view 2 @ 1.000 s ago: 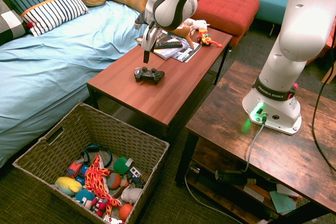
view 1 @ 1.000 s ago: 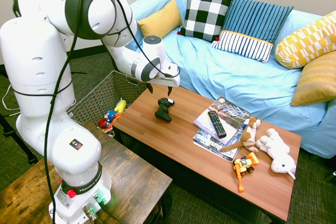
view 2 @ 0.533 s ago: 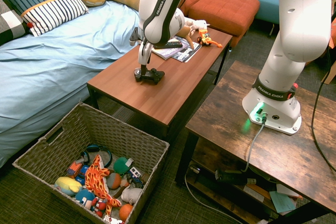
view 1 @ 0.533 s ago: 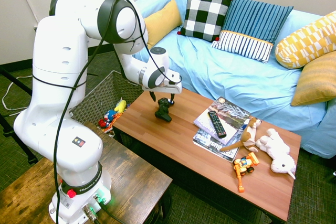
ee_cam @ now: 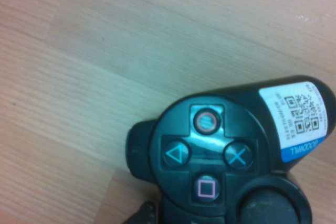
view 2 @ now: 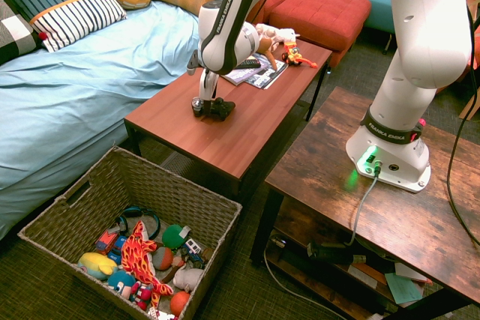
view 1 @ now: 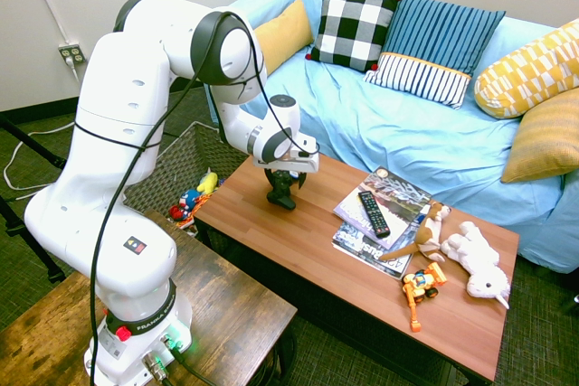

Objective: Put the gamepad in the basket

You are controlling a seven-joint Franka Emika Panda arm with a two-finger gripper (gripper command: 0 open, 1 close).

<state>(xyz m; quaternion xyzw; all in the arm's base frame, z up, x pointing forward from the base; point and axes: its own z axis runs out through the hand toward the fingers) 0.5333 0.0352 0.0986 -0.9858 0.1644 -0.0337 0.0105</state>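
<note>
From the wrist view I get only part of the gamepad (ee_cam: 226,156); its lower body runs off the frame. In both exterior views my hand (view 1: 284,183) covers much of it, so I can't tell whether the fingers touch it. The magazine (view 1: 384,196) print and the label's (ee_cam: 297,116) small text are too small to read.

Light-blue sofa (view 1: 407,124) with cushions, wooden coffee table (view 1: 317,250), dark carpet (view 2: 247,290).
</note>
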